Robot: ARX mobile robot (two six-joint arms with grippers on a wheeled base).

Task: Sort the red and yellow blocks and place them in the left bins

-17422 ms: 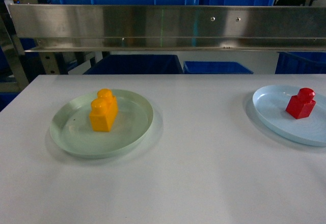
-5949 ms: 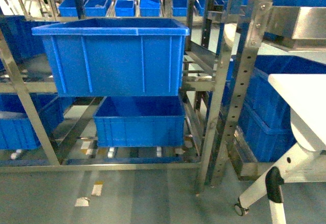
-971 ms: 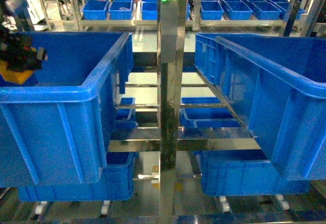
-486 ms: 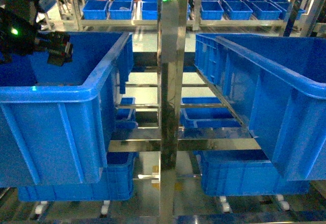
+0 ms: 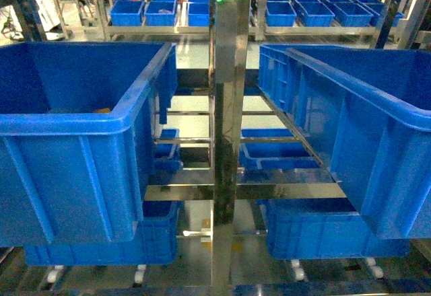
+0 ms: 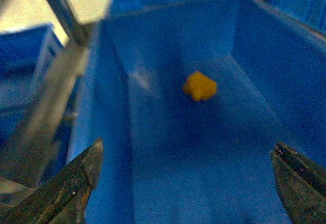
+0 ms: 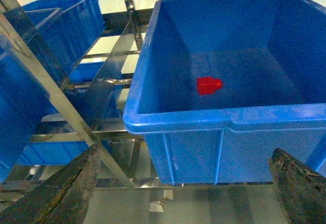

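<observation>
Head view: two large blue crates on a steel rack, one on each side of a central upright post (image 5: 222, 107). Left crate (image 5: 74, 124) shows its near rim and front wall; a small orange speck is visible just above the rim on the inside. Right crate (image 5: 363, 128) is seen at an angle, only the upper part of its interior visible. Smaller blue trays (image 5: 161, 7) sit on a far shelf at the top. Neither arm appears in this view.

Left wrist view (blurred): left gripper (image 6: 186, 183) wide open, holding nothing. Its two dark fingertips (image 6: 76, 178) frame the lower corners of the picture. The yellow block (image 6: 200, 85) lies on the floor of the blue bin (image 6: 117, 147), below and ahead of the gripper, well apart from both fingers, roughly on the line between them and slightly toward the right finger. Its orientation cannot be told through the blur.

Right wrist view: right gripper (image 7: 186, 188) also wide open and empty, fingertips (image 7: 71, 188) at the lower corners. The red block (image 7: 209, 85) lies on its side on the floor of a second bin (image 7: 204, 119), stud pointing right. It sits near the middle of the floor, beyond the bin's near rim. The gripper is outside the bin, on the near side of that rim, well apart from the block. Rack rails (image 7: 61, 102) and further crates lie to the left.
</observation>
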